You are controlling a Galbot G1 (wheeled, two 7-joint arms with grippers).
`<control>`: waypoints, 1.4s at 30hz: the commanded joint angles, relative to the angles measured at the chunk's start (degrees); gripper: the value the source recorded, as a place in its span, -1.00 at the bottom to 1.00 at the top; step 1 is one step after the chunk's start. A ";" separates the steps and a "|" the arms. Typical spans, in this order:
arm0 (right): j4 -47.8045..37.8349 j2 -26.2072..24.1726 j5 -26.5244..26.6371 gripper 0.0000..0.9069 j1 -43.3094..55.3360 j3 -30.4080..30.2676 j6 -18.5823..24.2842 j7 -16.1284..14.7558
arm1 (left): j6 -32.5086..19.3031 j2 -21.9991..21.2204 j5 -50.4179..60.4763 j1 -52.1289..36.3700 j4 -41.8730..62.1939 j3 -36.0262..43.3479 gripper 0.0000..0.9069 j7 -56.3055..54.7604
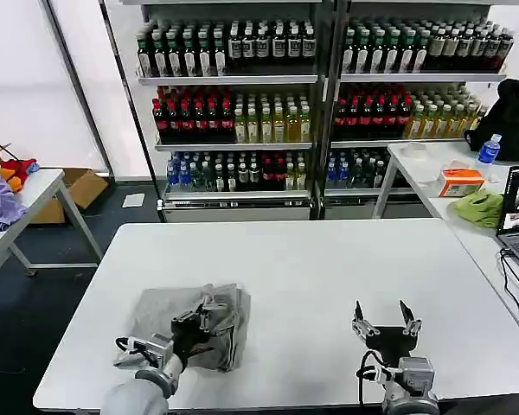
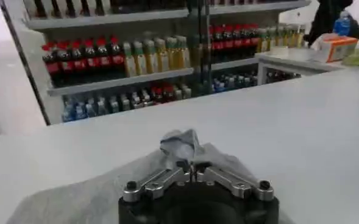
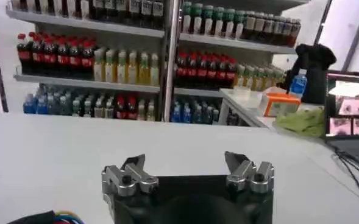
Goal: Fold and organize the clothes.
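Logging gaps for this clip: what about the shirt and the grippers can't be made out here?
- Grey shirt: bunched in the head view, chest print and collar hidden in its folds.
- Left gripper: shut on fabric; how much it pinches is hidden.
- Right gripper: open, height over the table unclear.

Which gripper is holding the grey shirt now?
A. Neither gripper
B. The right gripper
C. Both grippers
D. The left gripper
D: the left gripper is shut on a pinch of the grey shirt, while the right gripper is open above the bare table.

Silver-linked grippers — black bodies, blk cables.
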 commanded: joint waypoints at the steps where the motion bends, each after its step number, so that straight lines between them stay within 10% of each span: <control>1: 0.05 -0.05 -0.27 1.00 -0.54 0.06 0.20 0.00 | 0.68 -2.14 0.72 -0.72 1.76 3.62 -0.89 0.49; 2: -0.04 -0.09 -0.28 1.00 -0.51 0.05 0.22 -0.02 | 0.59 -2.23 0.72 -0.62 1.79 3.68 0.40 0.49; 3: -0.16 -0.08 -0.28 1.00 -0.46 -0.01 0.27 -0.02 | 0.21 -2.45 0.69 -0.43 1.81 3.77 1.00 0.35; 24: -2.04 -1.49 0.54 1.00 2.03 -1.60 0.71 0.50 | 5.74 -6.58 -50.17 1.36 -13.42 1.38 1.00 -14.07; 42: -3.36 -2.84 1.63 1.00 4.31 -3.32 0.74 0.28 | -1.28 6.97 -8.99 4.05 0.60 -21.08 1.00 -3.81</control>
